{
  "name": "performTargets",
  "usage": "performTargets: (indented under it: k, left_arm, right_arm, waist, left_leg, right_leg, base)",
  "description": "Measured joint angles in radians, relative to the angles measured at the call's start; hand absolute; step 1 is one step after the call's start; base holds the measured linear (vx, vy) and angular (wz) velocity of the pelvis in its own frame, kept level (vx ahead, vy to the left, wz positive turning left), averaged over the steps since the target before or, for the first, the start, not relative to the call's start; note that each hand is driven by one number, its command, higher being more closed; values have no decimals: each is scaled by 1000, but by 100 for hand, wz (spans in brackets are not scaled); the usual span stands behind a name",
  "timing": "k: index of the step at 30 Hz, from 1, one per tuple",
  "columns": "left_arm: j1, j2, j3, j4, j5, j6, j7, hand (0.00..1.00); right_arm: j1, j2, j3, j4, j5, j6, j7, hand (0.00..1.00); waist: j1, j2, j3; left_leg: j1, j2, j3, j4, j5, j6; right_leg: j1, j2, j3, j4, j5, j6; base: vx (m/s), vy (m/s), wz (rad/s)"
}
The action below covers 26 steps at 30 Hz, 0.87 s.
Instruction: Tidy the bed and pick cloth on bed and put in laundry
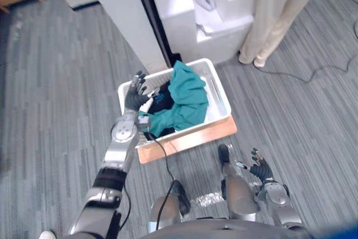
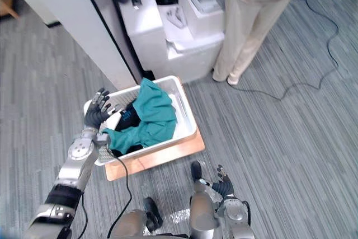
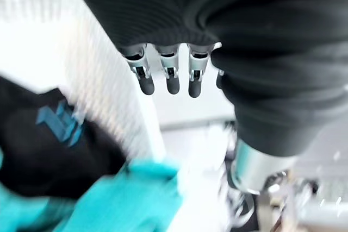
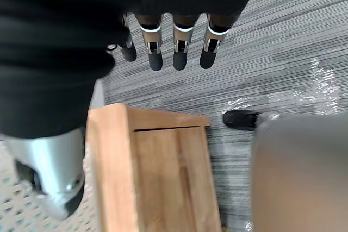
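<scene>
We judge the laundry part done: the teal cloth [image 1: 187, 102] lies in the white laundry basket [image 1: 222, 100]. The left hand [image 1: 136, 94] hovers at its rim, fingers spread (nothing held); the right hand [image 1: 260, 170] hangs low, relaxed and empty. The bed's tidiness we cannot tell.

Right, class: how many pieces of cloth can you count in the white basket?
2: a teal cloth draped across the middle, reaching the far rim, and a black cloth partly under it, by the left hand. Others may be hidden beneath.
</scene>
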<state>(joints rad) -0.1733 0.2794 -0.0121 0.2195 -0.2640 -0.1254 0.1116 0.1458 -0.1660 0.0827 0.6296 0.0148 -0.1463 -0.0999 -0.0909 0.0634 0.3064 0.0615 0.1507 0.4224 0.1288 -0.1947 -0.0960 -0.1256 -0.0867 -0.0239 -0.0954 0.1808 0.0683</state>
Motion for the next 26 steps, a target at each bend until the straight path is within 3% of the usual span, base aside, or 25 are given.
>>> performTargets:
  k: [4,11,13,19,23,26]
  left_arm:
    - [169,-55,3,-83,20,13,-3,0]
    - [345,-94,44,-46,12,38,-4,0]
    - [379,-118,87,58,-18,52,-23,0]
    - [450,-150,162,410,-97,49,-107,0]
    - [478,-164,187,588,-35,9,-158,0]
    - [476,-185,223,709,5,-26,-183,0]
  right_arm:
    - [48,11,-11,9,-25,27,19,0]
    - [71,11,-81,100,-64,52,28,0]
    - [91,12,-117,146,-61,50,24,0]
    - [89,46,-206,279,-44,7,34,0]
    - [92,68,-258,338,-23,-39,77,0]
    - [88,76,-271,363,-12,-52,145,0]
  waist:
    - [19,-5,-87]
    - [37,-28,-144]
    - [56,-23,-170]
    - [61,-33,-180]
    - [83,-55,-192]
    - [82,-55,-198]
  left_leg:
    - [65,-8,-22,-52,10,-4]
    - [109,-18,-51,-82,15,5]
    - [124,-20,-52,-94,17,6]
    - [175,-22,-60,-111,18,6]
    - [189,-29,-60,-114,19,7]
    - [203,-30,-59,-125,20,6]
  right_leg:
    - [56,3,-36,-1,-25,4]
    - [104,-11,-74,-6,-43,18]
    - [115,-11,-78,-6,-47,18]
    - [161,-12,-98,-7,-52,21]
    - [173,-18,-99,-7,-52,22]
    - [182,-18,-99,-7,-56,26]
  base:
    - [52,17,18]
    - [-1,5,15]
    - [10,1,3]
    - [-6,-12,5]
    - [-60,-27,-1]
    - [-57,-36,0]
